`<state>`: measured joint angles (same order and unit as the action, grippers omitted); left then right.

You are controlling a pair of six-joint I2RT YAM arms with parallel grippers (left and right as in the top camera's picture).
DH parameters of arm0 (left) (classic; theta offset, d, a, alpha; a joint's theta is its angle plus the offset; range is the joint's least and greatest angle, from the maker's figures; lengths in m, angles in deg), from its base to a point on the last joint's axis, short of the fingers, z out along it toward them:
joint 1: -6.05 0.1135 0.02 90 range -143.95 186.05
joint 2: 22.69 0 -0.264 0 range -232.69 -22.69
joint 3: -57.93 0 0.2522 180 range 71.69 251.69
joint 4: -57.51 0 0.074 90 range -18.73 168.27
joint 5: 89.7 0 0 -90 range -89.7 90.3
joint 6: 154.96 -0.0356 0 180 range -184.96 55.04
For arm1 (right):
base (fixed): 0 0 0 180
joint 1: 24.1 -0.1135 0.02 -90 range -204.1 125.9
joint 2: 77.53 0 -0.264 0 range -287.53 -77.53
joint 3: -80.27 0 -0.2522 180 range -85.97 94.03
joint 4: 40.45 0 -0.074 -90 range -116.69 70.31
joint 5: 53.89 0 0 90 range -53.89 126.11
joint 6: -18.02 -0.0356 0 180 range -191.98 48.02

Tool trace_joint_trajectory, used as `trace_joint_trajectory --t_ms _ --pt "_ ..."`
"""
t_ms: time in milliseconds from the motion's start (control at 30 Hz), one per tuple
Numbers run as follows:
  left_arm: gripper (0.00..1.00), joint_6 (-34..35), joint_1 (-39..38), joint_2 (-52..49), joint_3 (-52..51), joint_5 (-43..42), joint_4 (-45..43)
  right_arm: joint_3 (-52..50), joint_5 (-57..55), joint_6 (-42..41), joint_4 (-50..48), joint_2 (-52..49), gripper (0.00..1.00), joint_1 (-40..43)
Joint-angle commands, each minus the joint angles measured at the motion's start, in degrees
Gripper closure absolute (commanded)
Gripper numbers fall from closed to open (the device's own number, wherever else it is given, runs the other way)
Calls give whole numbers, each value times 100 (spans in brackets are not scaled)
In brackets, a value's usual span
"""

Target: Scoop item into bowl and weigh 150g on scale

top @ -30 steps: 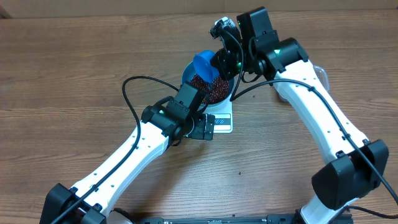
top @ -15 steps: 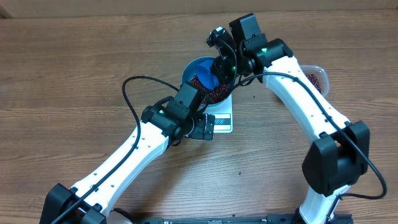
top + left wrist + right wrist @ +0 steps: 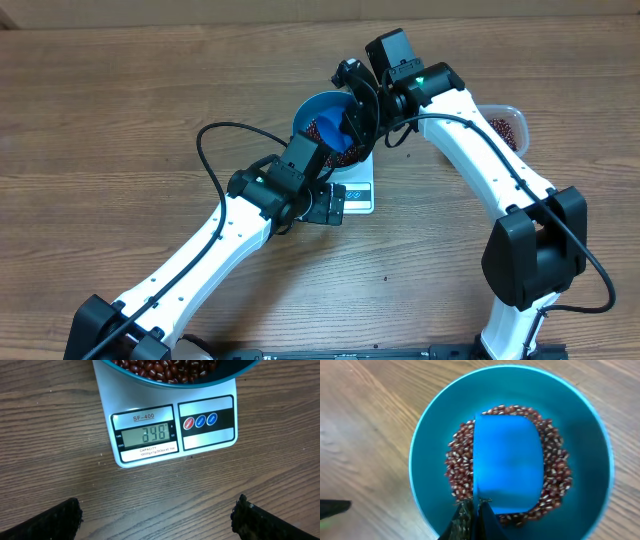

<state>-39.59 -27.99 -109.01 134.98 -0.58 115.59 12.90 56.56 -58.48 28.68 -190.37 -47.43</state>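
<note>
A brown wood-grain desk carries everything, with the scale about mid-width and toward the far edge, and the bowl standing on it and overhanging it. A clear tub holding more beans lies nearer the right edge. The beans already cover the bowl's bottom, so scooping is well under way. What is left is matching the weight. The right hand has its fingers together, clamped on the near end of the scoop, which sits mouth-down in the middle of the bean heap. The left hand has its fingers wide apart and holds nothing, hovering over bare desk just in front of the scale. Only the left wrist view shows the display, which reads something like 398, the digits not crisp. That looks well past the target, though the scoop may be pressing on the load, so beans probably need to come out. Only the right wrist view shows the bowl's inside in full, with beans ringing the scoop. Only the overhead shows the tub and both arms.
</note>
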Motion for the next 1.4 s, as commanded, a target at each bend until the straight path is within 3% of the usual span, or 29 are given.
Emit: trace_joint_trajectory --t_ms 0,467,833,1033,1367 --pt "0 57 -11 -57 -26 -20 -4 -11 501 -15 46 -22 96 4" --pt "1 57 -11 -57 -26 -20 -4 415 752 -796 76 11 96 238" --pt "0 57 -11 -57 -26 -20 -4 437 1392 -793 170 35 96 544" --pt "0 57 -7 -57 -26 -20 -4 439 2308 -791 175 109 96 673" --pt "0 57 -2 -57 -26 -20 -4 442 2315 -791 -105 501 96 927"
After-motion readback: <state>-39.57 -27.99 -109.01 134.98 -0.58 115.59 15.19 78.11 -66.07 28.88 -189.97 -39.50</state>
